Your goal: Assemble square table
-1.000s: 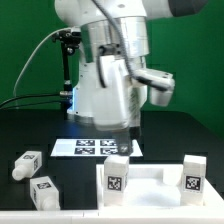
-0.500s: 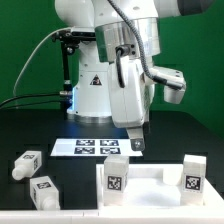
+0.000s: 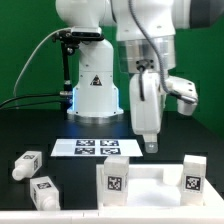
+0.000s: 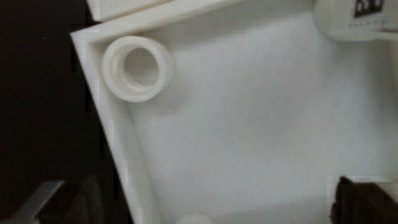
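The white square tabletop [image 3: 150, 188] lies at the front of the black table. A tagged white leg [image 3: 114, 183] stands at its near corner and another tagged leg [image 3: 195, 176] at its corner toward the exterior view's right. Two more tagged legs [image 3: 27, 165] [image 3: 43, 192] lie loose at the exterior view's left. My gripper [image 3: 148, 144] hangs above and behind the tabletop, by the marker board's [image 3: 95, 147] end. In the wrist view the tabletop [image 4: 267, 130] fills the frame with a round socket [image 4: 137, 68]. My gripper [image 4: 214, 205] is open, and its dark fingers [image 4: 370, 200] hold nothing.
The large white robot base [image 3: 95, 90] with a triangle mark stands behind the marker board. A black stand with cables [image 3: 66, 60] rises at the back, in front of a green backdrop.
The arm has swung toward the exterior view's right and the gripper has come a little lower, from over the marker board to beyond its end, nearer the tabletop.
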Robot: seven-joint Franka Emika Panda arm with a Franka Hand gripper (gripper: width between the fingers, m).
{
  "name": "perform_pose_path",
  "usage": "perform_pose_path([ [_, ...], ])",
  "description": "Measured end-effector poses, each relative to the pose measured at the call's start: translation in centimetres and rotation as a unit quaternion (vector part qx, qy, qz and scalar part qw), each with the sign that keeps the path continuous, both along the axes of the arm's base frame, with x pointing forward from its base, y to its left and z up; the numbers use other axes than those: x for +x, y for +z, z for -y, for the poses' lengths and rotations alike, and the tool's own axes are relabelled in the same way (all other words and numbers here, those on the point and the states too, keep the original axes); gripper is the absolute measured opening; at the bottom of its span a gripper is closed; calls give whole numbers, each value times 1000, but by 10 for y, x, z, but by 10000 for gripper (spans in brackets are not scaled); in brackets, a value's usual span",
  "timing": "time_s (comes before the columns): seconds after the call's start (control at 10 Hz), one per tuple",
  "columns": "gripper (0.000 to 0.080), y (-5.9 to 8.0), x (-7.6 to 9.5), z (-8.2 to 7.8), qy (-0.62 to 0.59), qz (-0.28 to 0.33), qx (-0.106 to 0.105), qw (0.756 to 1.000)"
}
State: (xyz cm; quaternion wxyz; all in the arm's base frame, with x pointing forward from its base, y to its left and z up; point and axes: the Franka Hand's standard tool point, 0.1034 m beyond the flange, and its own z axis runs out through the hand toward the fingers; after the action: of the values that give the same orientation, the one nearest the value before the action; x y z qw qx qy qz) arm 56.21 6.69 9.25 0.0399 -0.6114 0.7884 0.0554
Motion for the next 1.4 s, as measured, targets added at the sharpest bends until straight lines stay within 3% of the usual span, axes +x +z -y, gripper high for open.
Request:
perform_pose_path([
  [0.3, 649, -8, -8, 6, 13, 12, -11, 1000],
  [0.5, 649, -35, -40, 12, 34, 13, -35, 999],
  [0.8, 649, -73, -58, 1, 41, -6, -60, 997],
  [0.9, 649, -79, -61, -3, 47, -11, -63, 997],
  [1.1, 635, -78, -60, -2, 51, -11, -62, 997],
  [1.3, 279, -79, -60, -2, 53, -11, -63, 997],
  [1.4, 279, -79, -61, -2, 54, -11, -63, 997],
])
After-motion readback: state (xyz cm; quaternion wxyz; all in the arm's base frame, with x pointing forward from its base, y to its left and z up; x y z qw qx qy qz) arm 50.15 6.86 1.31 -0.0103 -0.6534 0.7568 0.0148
